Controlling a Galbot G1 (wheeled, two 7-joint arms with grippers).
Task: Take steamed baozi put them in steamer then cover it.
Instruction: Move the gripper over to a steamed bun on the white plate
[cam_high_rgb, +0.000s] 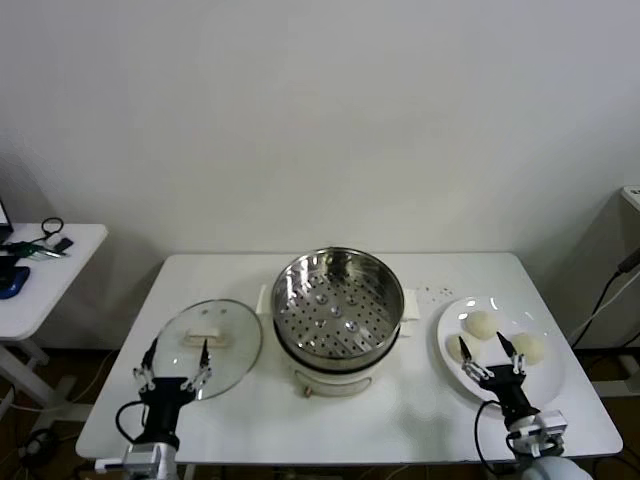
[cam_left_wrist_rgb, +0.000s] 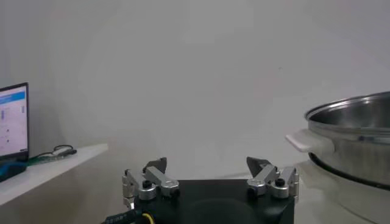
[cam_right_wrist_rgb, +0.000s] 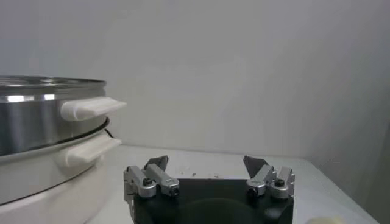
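The steamer (cam_high_rgb: 336, 305), a shiny steel pot with a perforated tray on a cream base, stands uncovered and empty at the table's middle. Three cream-white baozi lie on the white plate (cam_high_rgb: 505, 306) at the right: one at the back (cam_high_rgb: 480, 323), one at the right (cam_high_rgb: 528, 347), one at the left (cam_high_rgb: 458, 350). A fourth does not show. My right gripper (cam_high_rgb: 487, 357) is open and empty over the plate's near side, by the baozi. My left gripper (cam_high_rgb: 175, 362) is open and empty over the near edge of the glass lid (cam_high_rgb: 215, 330). In the right wrist view the gripper (cam_right_wrist_rgb: 206, 163) is open beside the steamer (cam_right_wrist_rgb: 42, 122).
The glass lid with its cream handle lies flat on the white table (cam_high_rgb: 420, 410), left of the steamer. A white side table (cam_high_rgb: 50, 262) with cables and a dark device stands at far left. The left wrist view shows the open gripper (cam_left_wrist_rgb: 207, 165) and the steamer (cam_left_wrist_rgb: 353, 134).
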